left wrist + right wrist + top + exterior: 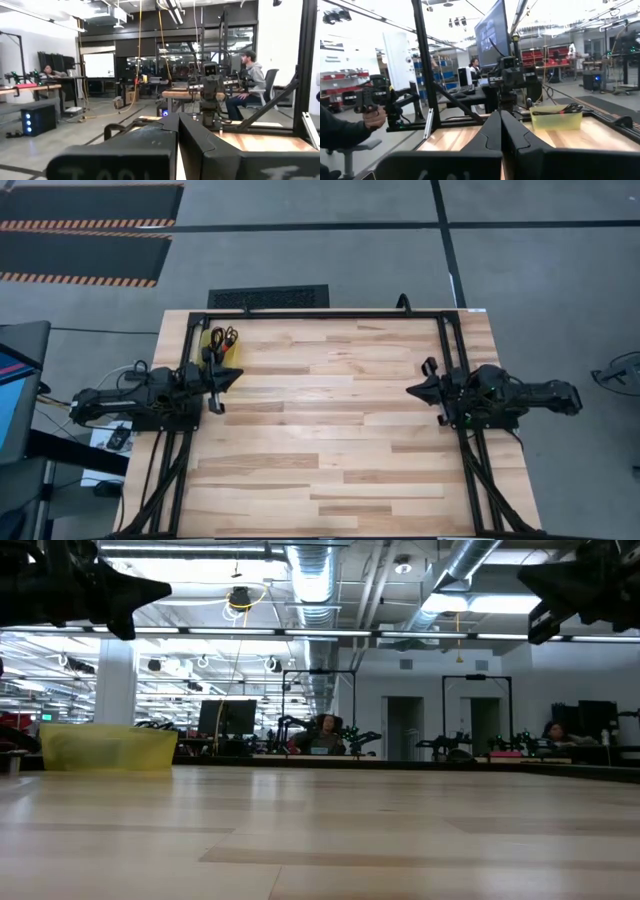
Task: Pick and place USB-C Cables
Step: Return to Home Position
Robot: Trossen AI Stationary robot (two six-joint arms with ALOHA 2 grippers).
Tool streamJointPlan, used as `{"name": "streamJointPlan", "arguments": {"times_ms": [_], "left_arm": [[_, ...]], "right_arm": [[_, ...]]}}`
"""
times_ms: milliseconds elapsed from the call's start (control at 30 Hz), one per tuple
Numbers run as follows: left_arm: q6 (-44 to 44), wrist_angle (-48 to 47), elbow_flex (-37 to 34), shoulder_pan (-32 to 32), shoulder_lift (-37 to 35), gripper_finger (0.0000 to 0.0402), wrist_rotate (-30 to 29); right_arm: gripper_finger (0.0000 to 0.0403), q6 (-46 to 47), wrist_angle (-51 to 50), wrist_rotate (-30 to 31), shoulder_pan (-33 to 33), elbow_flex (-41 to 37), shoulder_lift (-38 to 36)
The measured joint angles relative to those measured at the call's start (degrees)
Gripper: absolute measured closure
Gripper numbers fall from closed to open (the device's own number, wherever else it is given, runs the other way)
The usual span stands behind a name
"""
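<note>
Dark bundled USB-C cables point(226, 337), one with a red tie, lie in a translucent yellow bin point(222, 350) at the table's far left corner. In the right wrist view the cables point(566, 108) rest across the bin's top point(556, 120). The teal and maroon cables do not show. My left gripper point(237, 376) hovers shut just in front of the bin, pointing toward the table's right. My right gripper point(410, 390) is shut too, held above the table's right side and pointing left. The fingers meet in both wrist views point(177, 116) point(500, 112).
A black frame point(320, 315) runs along the table's far edge and down both sides. The wood table top point(320, 440) lies between the arms. The low view shows the bin point(108, 748) at left. A person's hand holds a device point(370, 102) beyond the table's near side; people sit far off.
</note>
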Motion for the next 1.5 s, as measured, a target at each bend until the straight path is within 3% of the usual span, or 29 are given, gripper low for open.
{"name": "streamJointPlan", "arguments": {"times_ms": [233,500,800,967,1233,1500], "left_arm": [[-1.69,-0.18,-0.02,-0.06,0.06,0.0401,1.11],[-4.90,-4.13,-0.07,-2.26,0.07,0.0401,-0.61],[-4.47,-5.34,-0.11,-10.67,0.07,0.0401,-3.38],[1.21,-9.32,-0.13,-14.63,0.07,0.0401,0.55],[2.56,-11.03,-0.17,-13.39,0.07,0.0401,1.04],[3.20,-11.03,-0.22,-8.02,0.07,0.0401,1.34]], "right_arm": [[0.0395,1.46,-1.33,0.17,1.27,-1.15,0.00],[0.0395,2.16,-5.44,4.86,3.71,-1.33,0.11],[0.0395,1.94,-5.88,6.19,6.22,-1.37,0.11],[0.0395,0.06,-5.83,6.10,7.61,-1.42,0.11],[0.0394,-3.48,-5.74,6.04,9.12,-1.46,0.09],[0.0379,-4.20,-9.48,6.03,9.61,-1.48,0.11]]}}
